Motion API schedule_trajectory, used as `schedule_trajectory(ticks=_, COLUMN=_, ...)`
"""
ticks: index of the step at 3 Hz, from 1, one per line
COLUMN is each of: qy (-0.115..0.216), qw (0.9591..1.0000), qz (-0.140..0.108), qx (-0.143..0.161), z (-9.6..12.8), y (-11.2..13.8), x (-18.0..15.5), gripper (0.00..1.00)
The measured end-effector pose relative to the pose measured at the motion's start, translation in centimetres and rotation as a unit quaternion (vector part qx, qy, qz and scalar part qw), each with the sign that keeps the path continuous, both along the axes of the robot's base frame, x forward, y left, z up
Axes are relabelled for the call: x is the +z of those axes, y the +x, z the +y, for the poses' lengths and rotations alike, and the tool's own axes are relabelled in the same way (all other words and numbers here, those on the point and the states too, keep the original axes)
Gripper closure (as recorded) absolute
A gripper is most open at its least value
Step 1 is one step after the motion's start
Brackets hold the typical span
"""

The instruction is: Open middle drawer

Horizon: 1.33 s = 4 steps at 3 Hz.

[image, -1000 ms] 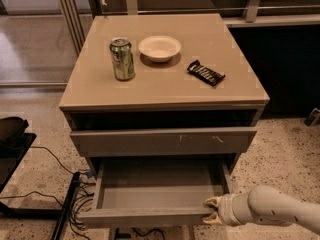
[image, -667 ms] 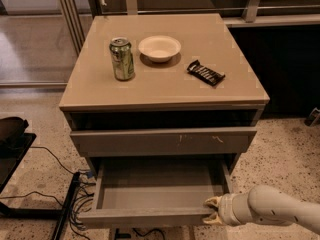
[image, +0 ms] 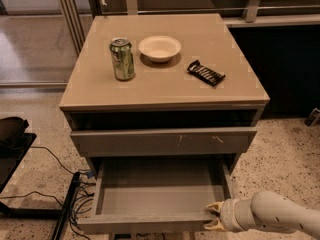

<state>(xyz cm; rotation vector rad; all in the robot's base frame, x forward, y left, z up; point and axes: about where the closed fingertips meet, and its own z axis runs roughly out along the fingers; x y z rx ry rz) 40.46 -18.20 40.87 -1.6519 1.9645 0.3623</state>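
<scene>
Obs.: you have the middle drawer (image: 150, 225) standing pulled well out from the cabinet (image: 200, 91), low in the camera view and below the taller drawer front with pale scratch marks (image: 160, 141), which sits nearly flush with the cabinet. The open drawer is wide and has no handle. Its front is a plain, flat, grey-brown panel, and behind it you look down into a shallow grey box with low side walls and a bare floor. Your gripper (image: 214, 216) is at the drawer's front right corner, reached in from the lower right on the pale arm (image: 280, 215). Its two yellowish fingertips (image: 215, 206) sit one inside the front panel and one on the outer face, opening around the right end of that panel. On the cabinet top, well apart from the gripper, stand a green can (image: 122, 59), a white bowl (image: 159, 48) beside it, and a dark snack bar (image: 206, 73) to the right.
</scene>
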Motion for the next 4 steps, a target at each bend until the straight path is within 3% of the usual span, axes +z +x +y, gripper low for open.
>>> schedule_trajectory(ticks=1, qy=0.000, qw=1.0000, qz=0.000, qx=0.000, z=0.0, y=0.0, x=0.0, gripper=0.58)
schedule_trajectory(ticks=2, qy=0.000, qw=1.0000, qz=0.000, qx=0.000, z=0.0, y=0.0, x=0.0, gripper=0.61)
schedule_trajectory(ticks=3, qy=0.011, qw=0.9999, qz=0.003, qx=0.001, z=-0.4, y=-1.3, x=-0.3, gripper=0.84)
schedule_trajectory(ticks=4, qy=0.015, qw=0.9999, qz=0.004, qx=0.005, z=-0.2, y=-2.3, x=-0.2, gripper=1.00)
